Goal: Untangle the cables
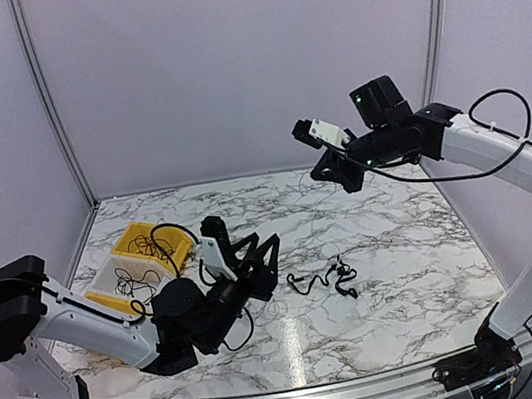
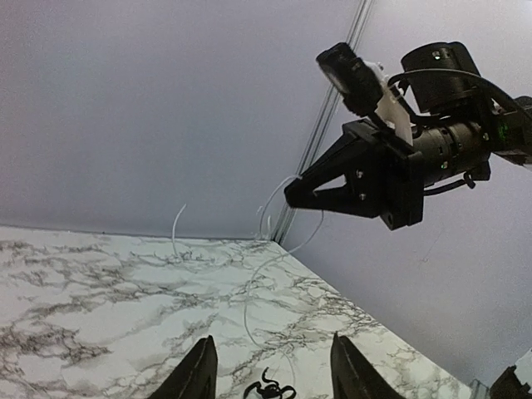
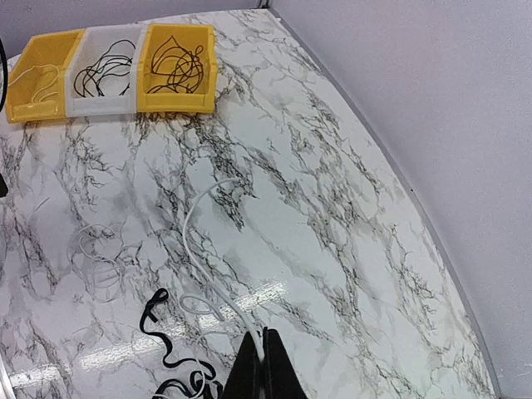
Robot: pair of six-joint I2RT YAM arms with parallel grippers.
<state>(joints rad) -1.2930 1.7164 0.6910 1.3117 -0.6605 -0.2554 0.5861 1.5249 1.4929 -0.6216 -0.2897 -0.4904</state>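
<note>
— Where are the black cables (image 1: 324, 279)?

— On the marble table (image 1: 404, 238), a small loose clump just right of centre in the overhead view, lower middle of the frame. More black wire lies coiled in two of the three bins (image 3: 174, 101) lined up at the upper left of the right wrist view.

— Is anything else mixed in?

— A thin white cable (image 3: 193, 218). It rises from beside the black clump at the bottom of that view, with faint loops of it lying flat at the lower left.

— Who has hold of it?

— The right gripper (image 3: 260, 337). Its fingers are pressed together on the white cable, and it hangs high above the table, upper right of centre in the overhead view.

— And the other one?

— The left gripper (image 2: 273, 338) hangs high too, left of the clump, fingers spread wide with nothing between them. The black clump shows in that gap, at the bottom edge of the left wrist view.
</note>
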